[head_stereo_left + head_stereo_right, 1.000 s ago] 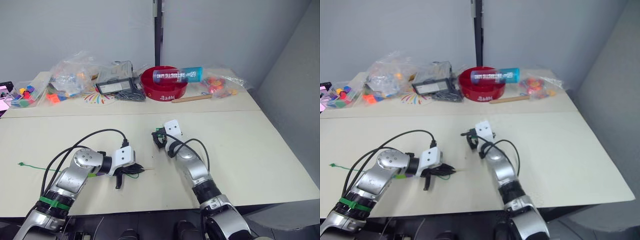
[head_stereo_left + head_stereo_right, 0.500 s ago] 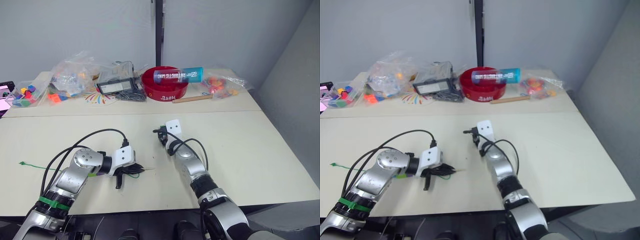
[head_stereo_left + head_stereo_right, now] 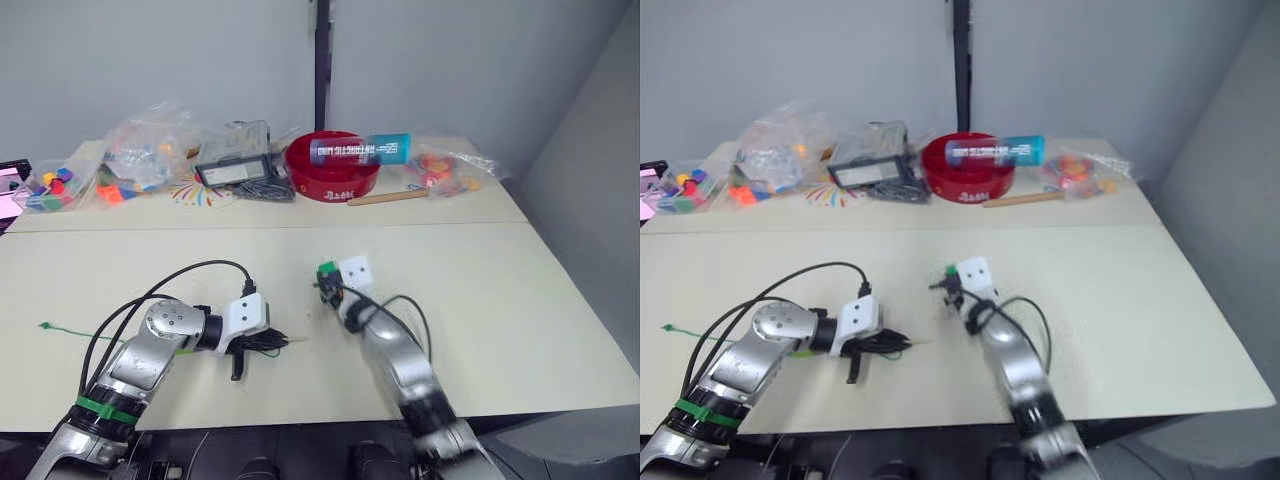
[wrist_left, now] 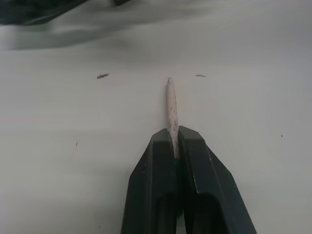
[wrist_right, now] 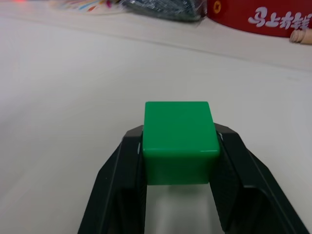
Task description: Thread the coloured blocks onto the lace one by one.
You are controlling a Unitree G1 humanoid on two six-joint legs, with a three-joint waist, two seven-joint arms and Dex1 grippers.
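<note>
My right gripper (image 3: pixel 326 276) is shut on a green block (image 5: pixel 178 141), held just above the table's middle; the cube sits squarely between both fingers (image 5: pixel 122 170). My left gripper (image 3: pixel 283 341) rests low on the table to its left, shut on the lace. The lace's pale stiff tip (image 4: pixel 170 105) sticks out past the fingertips and points toward the right gripper, about a hand's width short of the block. A loop of green lace (image 3: pixel 264 350) hangs under the left gripper. Its far end (image 3: pixel 45 326) lies on the table at the far left.
A red bowl (image 3: pixel 312 182) with a blue-capped tube (image 3: pixel 360 150) across it stands at the back. Beside it are a wooden stick (image 3: pixel 385 198), a black tray (image 3: pixel 238 173) and clear bags of toy pieces (image 3: pixel 140 150) (image 3: pixel 445 168). A seam (image 3: pixel 150 231) crosses the table.
The right gripper has drawn slightly nearer and turned, so the green block now shows on top. The left gripper still holds the lace tip in the same spot.
</note>
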